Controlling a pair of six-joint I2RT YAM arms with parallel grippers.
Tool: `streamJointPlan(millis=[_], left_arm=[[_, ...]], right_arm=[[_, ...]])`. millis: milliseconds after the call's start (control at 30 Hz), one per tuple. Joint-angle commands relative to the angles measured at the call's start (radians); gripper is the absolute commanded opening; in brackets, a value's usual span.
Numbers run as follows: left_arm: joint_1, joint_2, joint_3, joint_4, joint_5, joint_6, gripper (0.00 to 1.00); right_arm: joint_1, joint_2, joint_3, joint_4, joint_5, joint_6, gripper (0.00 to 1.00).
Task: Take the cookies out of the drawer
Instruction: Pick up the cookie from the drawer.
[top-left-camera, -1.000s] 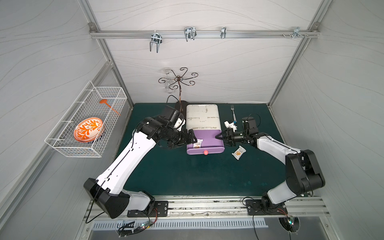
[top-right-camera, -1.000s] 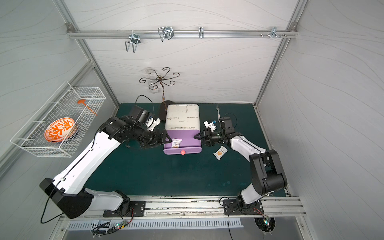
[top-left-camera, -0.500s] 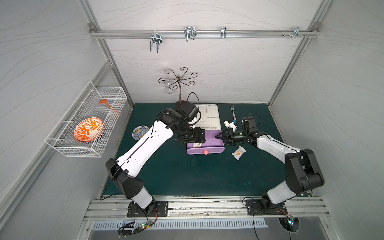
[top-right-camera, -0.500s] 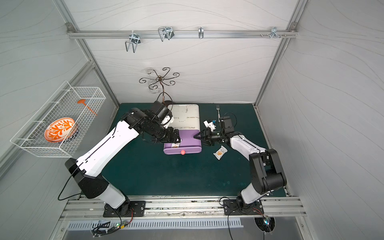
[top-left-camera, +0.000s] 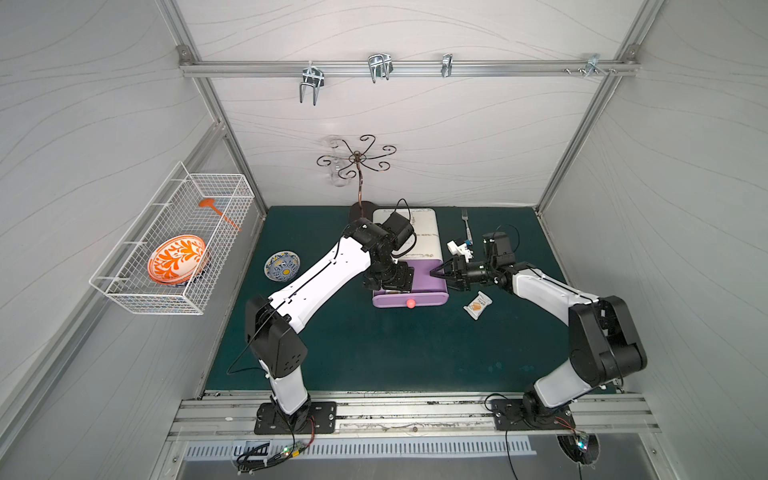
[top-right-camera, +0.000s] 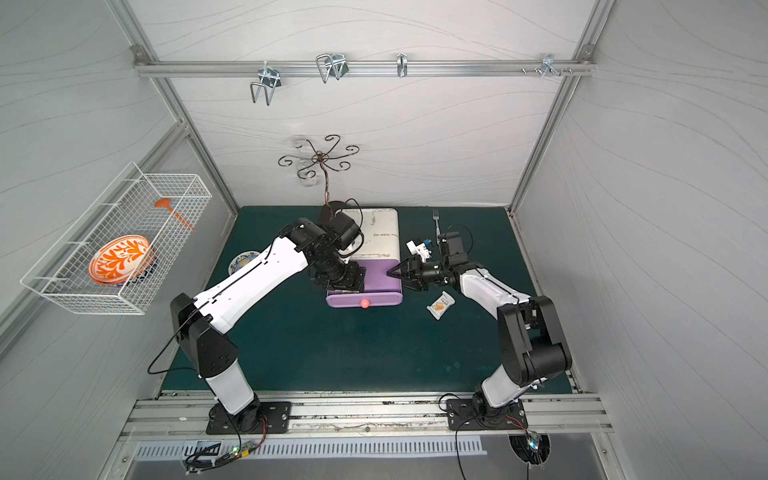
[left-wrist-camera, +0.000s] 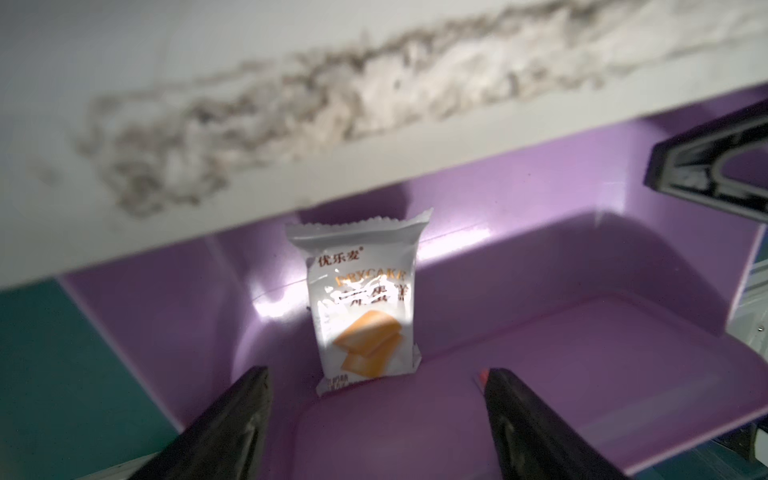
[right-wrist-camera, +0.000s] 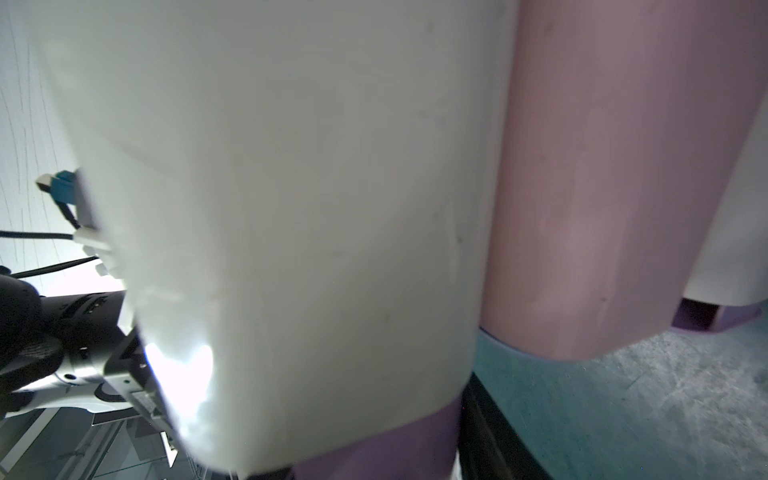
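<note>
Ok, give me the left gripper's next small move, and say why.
Probably ease the left gripper forward until its fingers straddle the white cookie packet, ready to close. The jaws stand open, and the packet sits untouched in the open purple drawer, just ahead of the gap between them. A second cookie packet already lies on the green mat.

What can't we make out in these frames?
Top views: the left gripper covers part of the drawer, so the cookie packet inside shows only in the left wrist view.
Left wrist view: the white cabinet hides the drawer's rear; more packets could be there.
Right wrist view: blurred cabinet side fills it; the right gripper's jaws show more clearly in the top views.
Top views: print on the table packet too small.
</note>
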Motion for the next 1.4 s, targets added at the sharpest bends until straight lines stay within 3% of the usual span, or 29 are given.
streamJointPlan(millis=[0, 433, 900, 1067, 1367], left_arm=[[-0.014, 0.024, 0.049, -0.016, -0.062, 0.003, 0.84], [-0.059, 0.045, 0.004, 0.030, -0.203, -0.045, 0.78], [-0.088, 0.031, -0.107, 0.124, -0.256, -0.109, 0.74], [-0.091, 0.028, -0.108, 0.141, -0.266, -0.109, 0.62], [-0.092, 0.004, -0.104, 0.164, -0.293, -0.095, 0.50]], right_arm=[[0.004, 0.009, 0.020, -0.014, -0.008, -0.011, 0.46], [0.004, 0.002, 0.021, -0.028, -0.007, -0.017, 0.47], [0.004, -0.003, 0.036, -0.058, -0.005, -0.031, 0.46], [0.004, -0.005, 0.040, -0.062, -0.004, -0.033, 0.46], [0.007, -0.006, 0.040, -0.069, 0.002, -0.036, 0.46]])
